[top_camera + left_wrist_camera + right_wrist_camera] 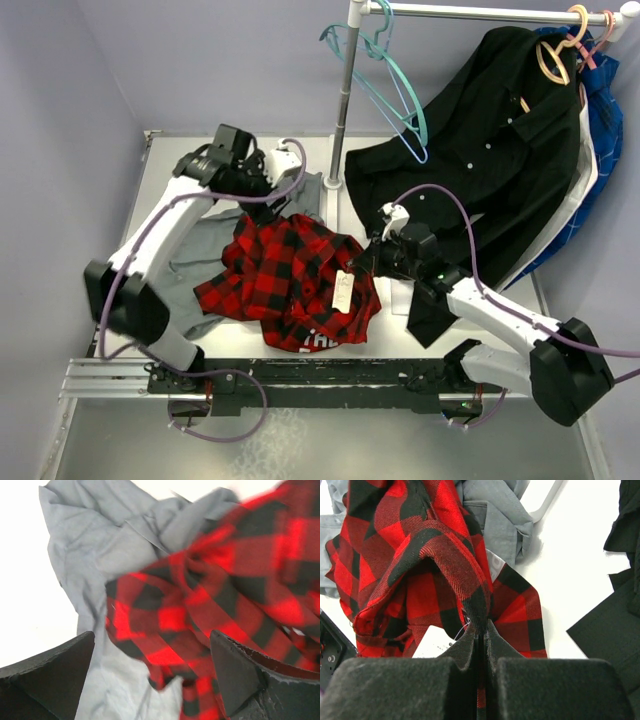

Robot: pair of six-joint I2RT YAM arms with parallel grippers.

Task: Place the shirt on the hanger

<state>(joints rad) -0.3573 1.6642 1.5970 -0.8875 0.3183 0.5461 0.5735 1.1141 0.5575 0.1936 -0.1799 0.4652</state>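
R tool (480, 642) is pinched tight on a raised fold of the shirt (290, 275), plaid fabric squeezed btwn its pads. L tool (152, 637) has its fingers wide apart w/ nothing gripped, poised over the spot where the plaid overlaps the grey shirt (100, 540). The shirt lies crumpled mid-table (570, 560), partly on the grey one, white tag (343, 290) showing near its R side. The hanger (410, 135) hangs from the rail (480, 12) at the back, well apart from the shirt, beside a black shirt (480, 130).
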